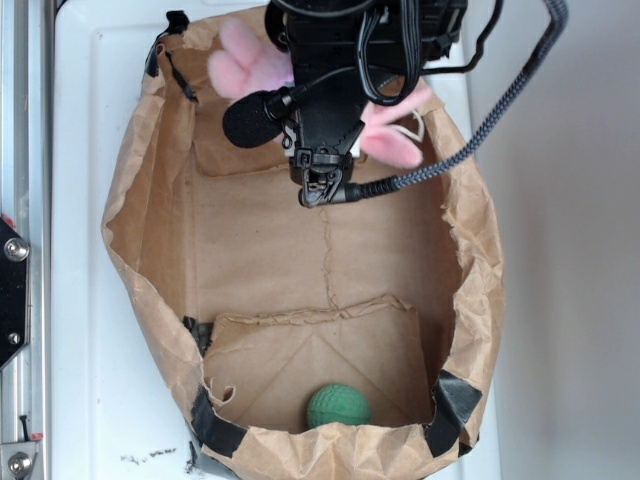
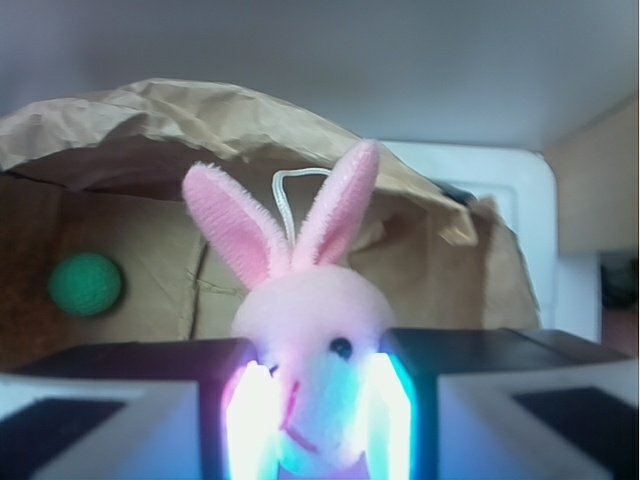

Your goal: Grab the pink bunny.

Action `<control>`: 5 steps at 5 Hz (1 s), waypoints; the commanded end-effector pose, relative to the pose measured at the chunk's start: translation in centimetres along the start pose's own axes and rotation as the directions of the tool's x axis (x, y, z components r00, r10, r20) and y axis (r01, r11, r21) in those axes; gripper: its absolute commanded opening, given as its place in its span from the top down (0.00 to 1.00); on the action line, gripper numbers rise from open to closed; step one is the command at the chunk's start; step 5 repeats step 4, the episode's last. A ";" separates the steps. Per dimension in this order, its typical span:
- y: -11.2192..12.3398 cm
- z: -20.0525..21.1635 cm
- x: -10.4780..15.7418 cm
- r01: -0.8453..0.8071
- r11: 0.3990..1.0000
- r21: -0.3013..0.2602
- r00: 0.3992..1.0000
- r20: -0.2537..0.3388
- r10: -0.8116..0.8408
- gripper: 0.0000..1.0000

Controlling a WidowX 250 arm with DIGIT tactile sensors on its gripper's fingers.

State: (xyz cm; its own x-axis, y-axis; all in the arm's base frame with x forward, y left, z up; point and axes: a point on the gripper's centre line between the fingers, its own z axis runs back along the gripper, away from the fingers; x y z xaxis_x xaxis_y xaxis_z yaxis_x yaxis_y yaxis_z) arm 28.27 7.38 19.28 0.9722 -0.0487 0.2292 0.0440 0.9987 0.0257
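Note:
The pink bunny point(image 2: 312, 310) fills the middle of the wrist view, with its pale face pinched between the two lit pads point(image 2: 250, 420) of my gripper point(image 2: 315, 425), which is shut on it. Both long pink ears stand up, and a white loop shows behind them. In the exterior view the bunny point(image 1: 248, 60) shows as pink fluff on either side of the black arm point(image 1: 330, 90), at the far rim of the paper bag. The arm hides the bunny's middle and the fingers there.
A brown paper bag point(image 1: 470, 260) lies open on a white surface point(image 1: 85, 200), with crumpled walls all round. A green knitted ball point(image 1: 338, 407) rests at the bag's near end and also shows in the wrist view as the ball point(image 2: 86, 284) at the left. A metal rail point(image 1: 20, 250) runs along the left edge.

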 end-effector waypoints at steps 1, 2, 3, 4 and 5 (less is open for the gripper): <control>-3.4 2.4 -0.8 0.059 0.991 0.123 0.996 0.065 -0.067 1.00; -4.3 2.3 -0.8 0.095 0.989 0.110 0.993 0.056 -0.102 1.00; -4.6 2.4 -0.8 0.108 0.989 0.104 0.991 0.062 -0.114 1.00; -4.5 1.9 -0.8 0.129 0.984 0.124 0.988 0.073 -0.139 1.00; -4.5 1.9 -0.8 0.129 0.984 0.124 0.988 0.073 -0.139 1.00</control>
